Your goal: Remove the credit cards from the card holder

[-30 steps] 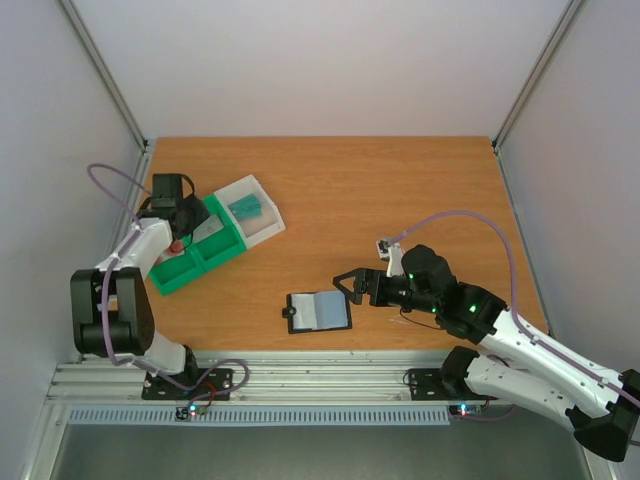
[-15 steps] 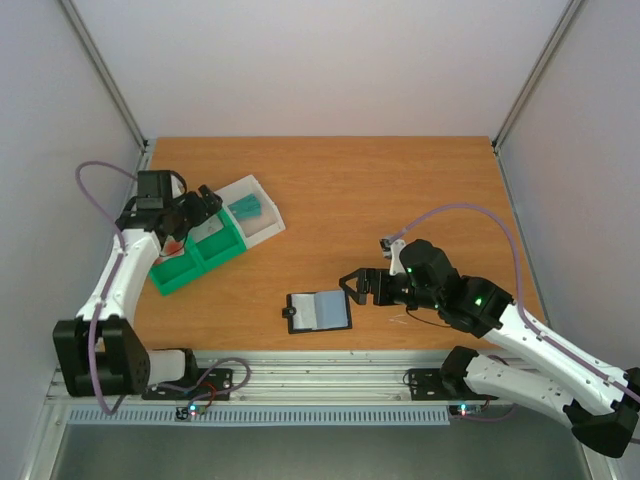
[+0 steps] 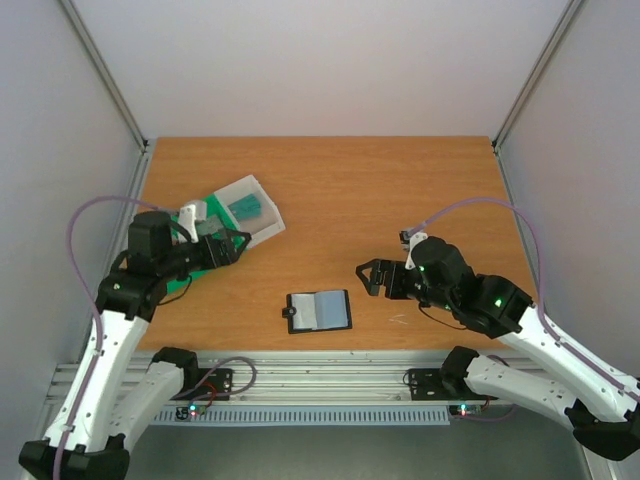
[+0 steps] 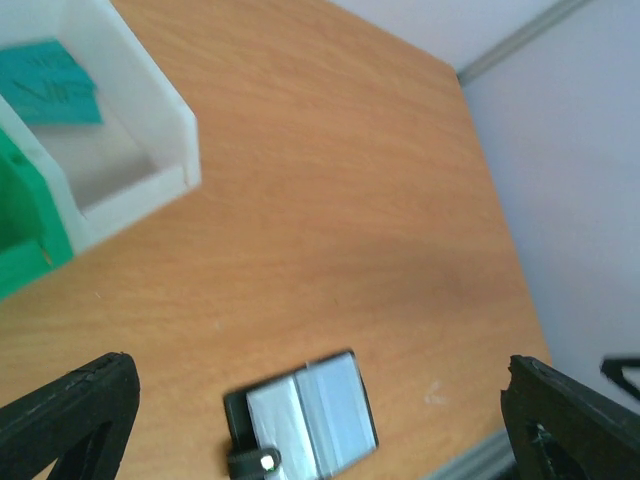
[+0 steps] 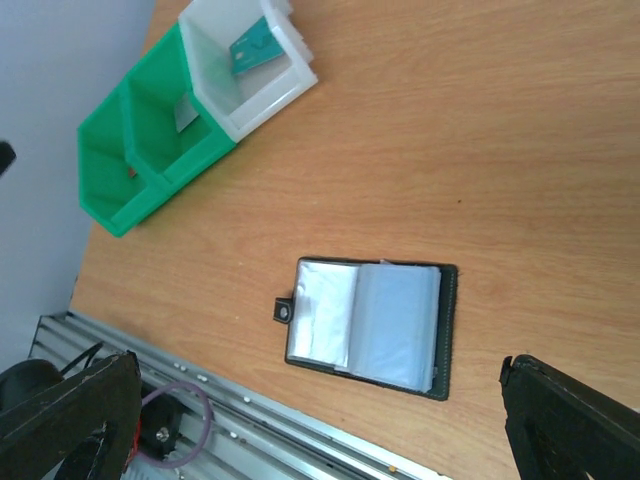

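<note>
The card holder [image 3: 319, 311] lies opened flat on the desk [image 3: 380, 180] near its front edge, between the two arms. Its tab [image 5: 284, 312] points toward the left arm's side and its greyish-blue sleeves [image 5: 395, 325] face up. A teal card [image 5: 252, 45] sits in the white bay of the green-and-white sorting tray [image 3: 266, 228] at the desk's left. A grey card [image 5: 185, 112] shows in the neighbouring green bay. I cannot tell whether the sleeves hold any more cards; they look pale and flat in the right wrist view.

The left gripper [image 3: 228, 248] hangs just beside the tray, fingers spread wide with nothing between them, aimed toward the holder. The right gripper [image 3: 368, 279] is likewise spread and empty, hovering near the holder's right edge without touching it.

The step in hand looks like a reach to the holder for another card. To do it well, one gripper should pin the black border so the light case cannot slide or fold shut. The other should come in low at the sleeve's open edge, nip only the exposed lip of the card, and draw it out along the sleeve rather than upward. Lifting would likely drag the whole holder off the desk.
</note>
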`<action>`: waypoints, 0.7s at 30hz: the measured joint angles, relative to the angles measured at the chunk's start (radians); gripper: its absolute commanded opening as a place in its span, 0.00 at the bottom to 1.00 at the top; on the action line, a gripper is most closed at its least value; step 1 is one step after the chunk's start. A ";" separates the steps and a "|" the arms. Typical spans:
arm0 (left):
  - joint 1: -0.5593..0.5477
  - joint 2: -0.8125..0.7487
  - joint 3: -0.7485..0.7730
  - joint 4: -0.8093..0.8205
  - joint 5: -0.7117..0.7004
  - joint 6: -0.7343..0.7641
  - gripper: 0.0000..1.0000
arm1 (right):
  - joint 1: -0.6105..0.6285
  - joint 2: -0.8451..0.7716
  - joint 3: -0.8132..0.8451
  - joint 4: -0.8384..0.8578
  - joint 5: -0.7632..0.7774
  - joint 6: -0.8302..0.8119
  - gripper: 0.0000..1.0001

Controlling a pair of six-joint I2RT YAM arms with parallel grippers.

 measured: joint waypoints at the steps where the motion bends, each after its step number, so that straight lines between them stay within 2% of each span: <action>1: -0.023 -0.022 -0.015 -0.012 0.002 0.000 0.99 | 0.000 -0.004 0.000 -0.007 0.009 0.004 0.99; 7: -0.196 -0.086 -0.094 -0.024 -0.006 -0.005 0.99 | 0.000 -0.031 0.000 -0.034 0.055 0.015 0.98; 15: -0.406 -0.082 -0.093 0.015 -0.043 -0.032 0.99 | 0.000 -0.055 0.000 -0.069 0.088 0.014 0.98; 21: -0.452 -0.061 -0.023 0.018 -0.088 -0.030 0.99 | 0.000 -0.074 0.060 -0.124 0.111 -0.020 0.98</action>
